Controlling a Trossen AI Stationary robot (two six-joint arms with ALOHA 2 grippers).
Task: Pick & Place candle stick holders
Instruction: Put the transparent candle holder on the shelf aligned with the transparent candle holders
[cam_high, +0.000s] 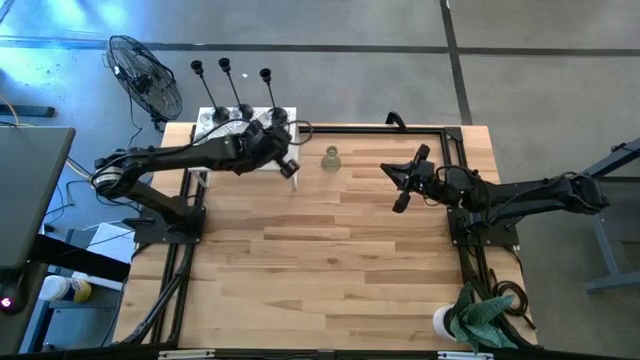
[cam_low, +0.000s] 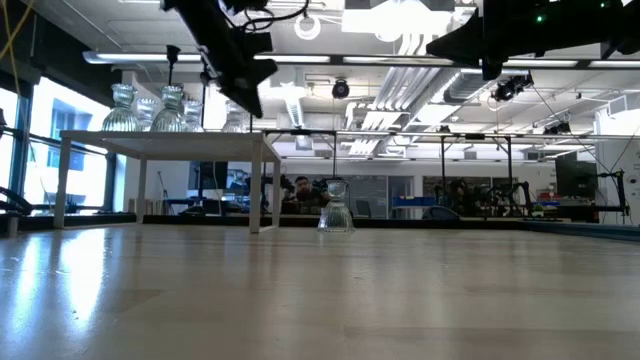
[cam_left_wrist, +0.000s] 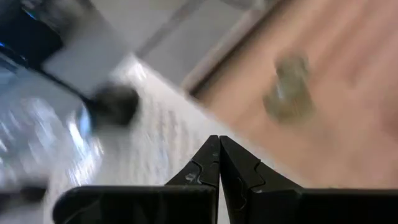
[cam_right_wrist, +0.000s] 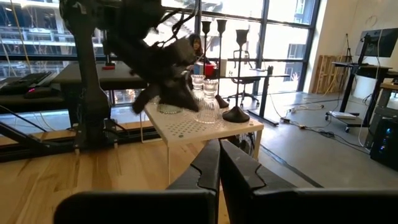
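Glass holder (cam_high: 331, 158) stands upright on the table (cam_high: 320, 270) between my arms, nearer my left jaws (cam_high: 289, 166), pressed together and empty; right jaws (cam_high: 402, 189) likewise.

At the bottom centre of the frame, the left gripper (cam_left_wrist: 219, 163) shows its two dark fingers (cam_left_wrist: 202, 167) pressed tip to tip, with nothing between them. Behind the tips a white speckled surface (cam_left_wrist: 165, 140) runs diagonally from lower left toward the centre, and a dark rounded object (cam_left_wrist: 114, 104) (too blurred to identify with certainty) sits on it at the left. In the upper right, a squat clear-greenish glass holder (cam_left_wrist: 290, 92) stands on the light wooden tabletop (cam_left_wrist: 348, 99), apart from the white surface.
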